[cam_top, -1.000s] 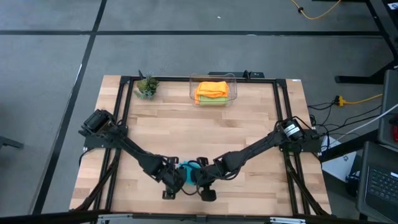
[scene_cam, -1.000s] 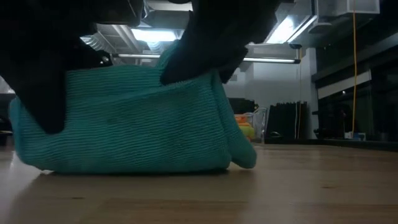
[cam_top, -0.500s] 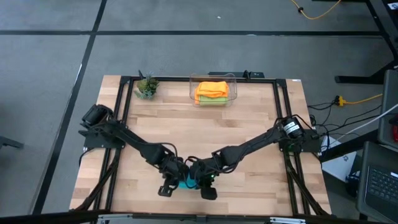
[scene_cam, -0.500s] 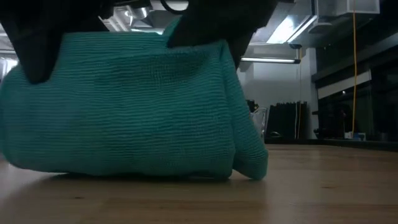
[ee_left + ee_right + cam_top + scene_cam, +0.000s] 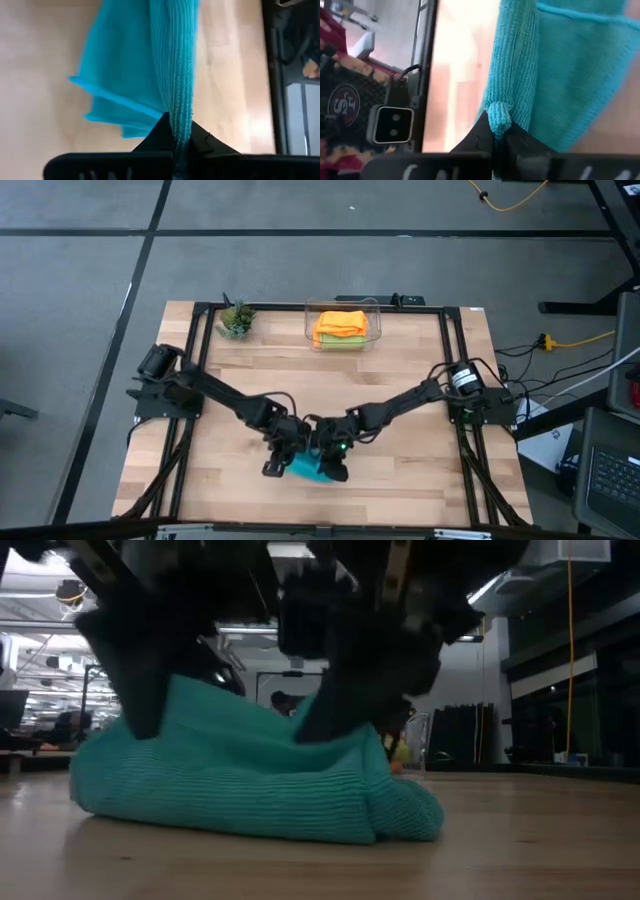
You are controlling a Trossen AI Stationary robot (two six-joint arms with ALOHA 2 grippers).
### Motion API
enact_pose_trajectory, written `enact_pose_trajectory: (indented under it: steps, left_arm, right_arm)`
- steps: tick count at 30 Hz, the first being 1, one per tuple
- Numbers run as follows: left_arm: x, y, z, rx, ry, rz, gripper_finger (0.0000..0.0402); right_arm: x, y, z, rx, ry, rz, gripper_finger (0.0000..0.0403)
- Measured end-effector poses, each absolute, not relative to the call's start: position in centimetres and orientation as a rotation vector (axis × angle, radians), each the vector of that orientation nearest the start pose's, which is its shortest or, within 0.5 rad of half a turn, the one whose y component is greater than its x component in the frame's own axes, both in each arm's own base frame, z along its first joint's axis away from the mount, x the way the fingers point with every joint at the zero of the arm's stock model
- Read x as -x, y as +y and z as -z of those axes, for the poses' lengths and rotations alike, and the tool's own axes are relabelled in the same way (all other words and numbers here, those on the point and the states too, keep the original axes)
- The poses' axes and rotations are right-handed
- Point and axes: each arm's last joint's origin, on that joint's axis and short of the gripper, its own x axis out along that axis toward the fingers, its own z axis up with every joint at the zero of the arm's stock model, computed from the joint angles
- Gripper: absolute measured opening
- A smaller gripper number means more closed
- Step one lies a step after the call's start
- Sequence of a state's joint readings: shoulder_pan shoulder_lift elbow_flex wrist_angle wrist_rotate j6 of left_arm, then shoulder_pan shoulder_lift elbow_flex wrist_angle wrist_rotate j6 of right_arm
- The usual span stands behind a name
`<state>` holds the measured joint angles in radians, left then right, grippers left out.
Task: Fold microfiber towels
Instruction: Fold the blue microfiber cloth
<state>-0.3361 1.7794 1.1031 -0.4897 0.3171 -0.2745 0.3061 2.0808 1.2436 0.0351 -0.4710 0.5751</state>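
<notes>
Teal towel (image 5: 250, 790) is pinched at two edges, left gripper (image 5: 175, 142) and right gripper (image 5: 496, 135) clenched side by side; cloth drapes below.

teal towel (image 5: 305, 469) mostly under arms

From my seat I read only an "SF" emblem (image 5: 342, 102) on dark fabric beyond the bench edge; nothing else is legible.
</notes>
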Motion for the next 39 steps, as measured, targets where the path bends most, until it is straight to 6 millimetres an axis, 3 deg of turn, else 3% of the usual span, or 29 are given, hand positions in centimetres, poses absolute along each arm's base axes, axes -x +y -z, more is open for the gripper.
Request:
enact_pose_trajectory:
  steps: [8, 13, 19, 26, 31, 39]
  left_arm:
    - [-32.3, -9.8, -15.7, 0.210, 1.201, 0.354, 0.0000]
    - [-32.4, -9.6, -15.0, 0.185, 1.209, 0.320, 0.0005]
    - [-32.2, -9.5, -14.7, 0.198, 1.235, 0.278, 0.0067]
    - [-32.3, -9.4, -14.7, 0.213, 1.236, 0.240, 0.0140]
    - [-32.3, -9.4, -14.7, 0.211, 1.231, 0.236, 0.0156]
    - [-32.4, -9.2, -14.7, 0.192, 1.219, 0.207, 0.0157]
  right_arm:
    - [-39.1, 12.8, -10.9, -0.633, 1.034, -0.418, 0.0038]
    - [-39.0, 12.8, -10.7, -0.641, 1.046, -0.401, 0.0048]
    - [-39.0, 12.2, -10.6, -0.658, 1.057, -0.373, 0.0066]
    - [-39.7, 9.8, -10.8, -0.701, 1.052, -0.378, 0.0095]
    - [-39.7, 8.5, -10.6, -0.675, 1.068, -0.397, 0.0095]
    - [-39.7, 8.6, -10.6, -0.567, 1.040, -0.464, 0.0095]
